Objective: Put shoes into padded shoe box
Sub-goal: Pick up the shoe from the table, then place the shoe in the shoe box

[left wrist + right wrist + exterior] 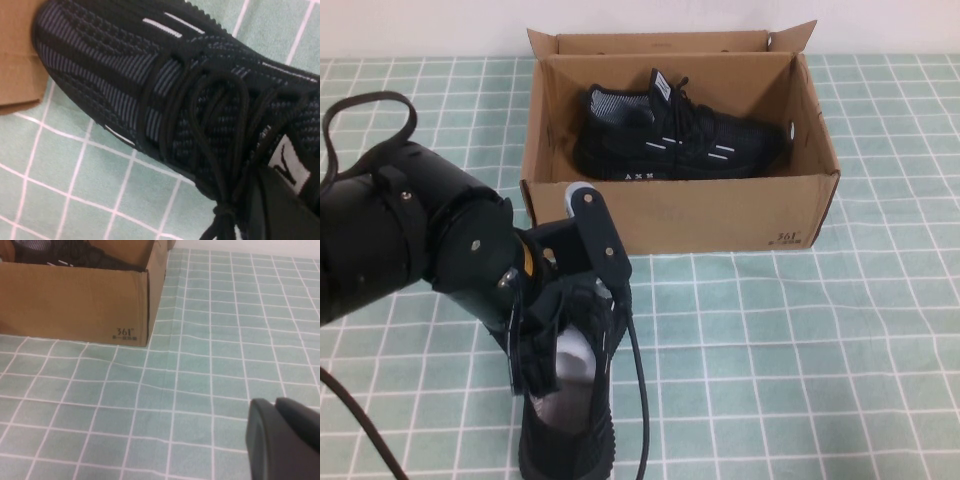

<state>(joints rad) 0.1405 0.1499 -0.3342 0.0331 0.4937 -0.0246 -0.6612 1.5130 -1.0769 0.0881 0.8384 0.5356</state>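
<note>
One black sneaker (672, 138) lies on its side inside the brown cardboard shoe box (680, 215), toe to the right. The second black sneaker (568, 400) is at the front left, its white-stuffed opening facing up. My left gripper (570, 320) is shut on this sneaker at its tongue and laces. In the left wrist view the sneaker (150, 90) fills the picture, with one finger (282, 205) pressed against the tongue label. My right gripper (285, 440) is shut and empty, high over the cloth, off the box corner marked "361" (126, 333).
A green cloth with a white grid (800, 350) covers the table. The box stands at the back centre with its flaps upright. A black cable (638, 380) hangs from the left arm beside the sneaker.
</note>
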